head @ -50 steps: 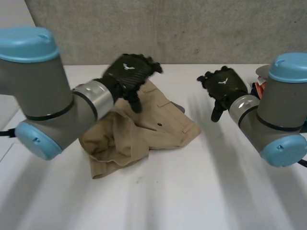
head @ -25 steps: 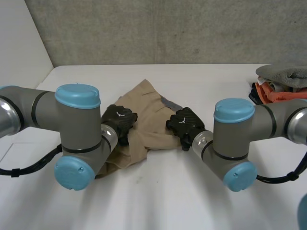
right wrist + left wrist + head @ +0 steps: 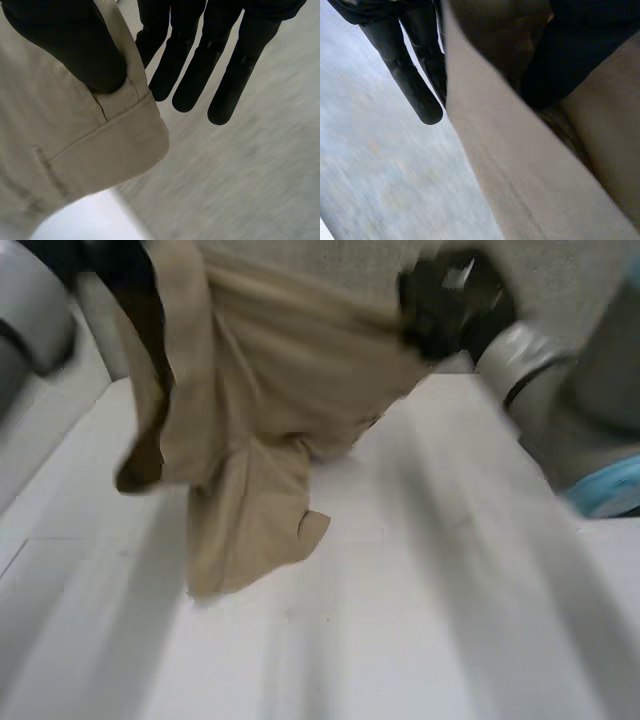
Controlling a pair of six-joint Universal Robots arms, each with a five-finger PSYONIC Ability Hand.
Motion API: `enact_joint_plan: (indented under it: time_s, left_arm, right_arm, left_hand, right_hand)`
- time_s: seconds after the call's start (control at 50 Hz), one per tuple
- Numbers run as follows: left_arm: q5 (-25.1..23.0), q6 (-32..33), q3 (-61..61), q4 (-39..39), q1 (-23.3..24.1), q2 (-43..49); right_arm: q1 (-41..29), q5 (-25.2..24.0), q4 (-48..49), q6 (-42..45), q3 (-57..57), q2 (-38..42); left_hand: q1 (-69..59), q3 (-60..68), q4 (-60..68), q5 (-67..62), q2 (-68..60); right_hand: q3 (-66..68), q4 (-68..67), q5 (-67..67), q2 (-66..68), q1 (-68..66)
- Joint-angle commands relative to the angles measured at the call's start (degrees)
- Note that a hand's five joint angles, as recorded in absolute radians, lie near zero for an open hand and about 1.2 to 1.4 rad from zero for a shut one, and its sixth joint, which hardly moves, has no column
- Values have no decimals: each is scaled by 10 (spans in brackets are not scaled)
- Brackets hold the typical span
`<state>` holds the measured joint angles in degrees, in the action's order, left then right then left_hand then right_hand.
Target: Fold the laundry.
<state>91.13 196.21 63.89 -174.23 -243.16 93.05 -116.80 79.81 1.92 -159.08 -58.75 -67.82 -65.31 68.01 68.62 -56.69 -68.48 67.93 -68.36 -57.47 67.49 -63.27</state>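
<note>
The tan trousers (image 3: 250, 410) are held up over the tabletop (image 3: 430, 590), their lower end hanging down to it, with one upper edge pinched between thumb and fingers of the left hand (image 3: 414, 85) and the other likewise clamped by the right hand (image 3: 197, 70).

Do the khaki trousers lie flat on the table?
No: the khaki trousers hang from the left hand and the right hand, and just their lower end touches the table.

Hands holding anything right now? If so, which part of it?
Both hold the tan garment. Right hand pinches its waistband at one end; left hand pinches the upper edge at the other side.
</note>
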Motion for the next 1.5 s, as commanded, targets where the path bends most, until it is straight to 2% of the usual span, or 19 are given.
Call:
enact_joint_plan:
  time_s: [0.02,0.16,0.36,0.44,0.54,0.58,0.6,0.66,0.68,0.78,0.88,0.98,1.02,1.06,1.12,1.2,1.28,1.36,1.5]
  left_arm:
    - [-28,-103,-84,53,-34,-59]
    - [-46,-170,-155,72,-64,1]
    - [-31,-136,-257,4,-79,251]
    - [-31,-113,-314,-30,-85,373]
    - [-39,-108,-391,-47,-96,515]
    - [-46,-108,-416,-50,-96,546]
    - [-49,-108,-444,-50,-95,571]
    - [-44,-108,-481,-45,-97,594]
    - [-32,-112,-500,-43,-102,597]
    - [8,-115,-508,-29,-107,570]
    - [34,-83,-461,-14,-105,508]
    - [42,13,-321,11,-108,384]
    - [36,39,-258,10,-114,335]
    - [0,72,-192,-11,-123,289]
    - [-55,114,-152,-56,-140,275]
    - [-77,155,-121,-61,-159,270]
    - [-59,152,-79,-14,-159,248]
    - [-44,126,-5,83,-159,184]
    - [-68,70,203,188,-139,56]
  right_arm:
    - [18,-11,-31,-63,89,-59]
    - [11,-3,-41,-85,145,-26]
    - [-40,95,-22,-60,173,113]
    - [-69,135,39,-29,178,185]
    - [-103,205,189,51,177,285]
    - [-106,224,240,77,182,315]
    - [-107,238,292,102,190,342]
    - [-112,244,354,127,209,379]
    - [-118,237,380,141,223,399]
    - [-116,225,343,147,240,389]
    - [-104,198,247,74,235,331]
    - [-83,113,76,31,201,238]
    - [-70,90,14,28,169,192]
    - [-62,79,-11,25,142,158]
    - [-52,69,-21,29,109,123]
    - [-43,66,-39,33,59,88]
    - [-37,52,-89,51,17,67]
    - [-24,17,-165,93,-29,52]
    - [-4,-54,-234,161,-142,48]
  left_hand:
    - [-147,120,114,-133,-115]
    - [-147,120,114,-133,-115]
    - [-147,120,114,-133,-115]
    - [-147,120,114,-133,-115]
    - [-147,120,114,-133,-115]
    - [-40,13,7,-26,-8]
    - [180,-207,-213,194,212]
    - [408,-435,-441,421,439]
    - [553,-580,-586,567,585]
    - [553,-580,-586,567,585]
    - [553,-580,-586,567,585]
    - [553,-580,-586,567,585]
    - [553,-580,-586,567,585]
    - [553,-580,-586,567,585]
    - [553,-580,-586,567,585]
    - [553,-580,-586,567,585]
    - [553,-580,-586,567,585]
    - [501,-528,-534,514,532]
    - [442,-469,-475,456,474]
  right_hand:
    - [121,-116,-125,125,-167]
    - [121,-116,-125,125,-167]
    - [121,-116,-125,125,-167]
    - [121,-116,-125,125,-167]
    - [121,-116,-125,125,-167]
    - [121,-116,-125,125,-167]
    - [11,-6,-15,15,-57]
    - [-542,546,538,-538,496]
    - [-579,584,575,-575,533]
    - [-579,584,575,-575,533]
    - [-579,584,575,-575,533]
    - [-579,584,575,-575,533]
    - [-579,584,575,-575,533]
    - [-579,584,575,-575,533]
    - [-579,584,575,-575,533]
    - [-579,584,575,-575,533]
    - [-579,584,575,-575,533]
    - [-579,584,575,-575,533]
    - [-398,402,393,-393,351]
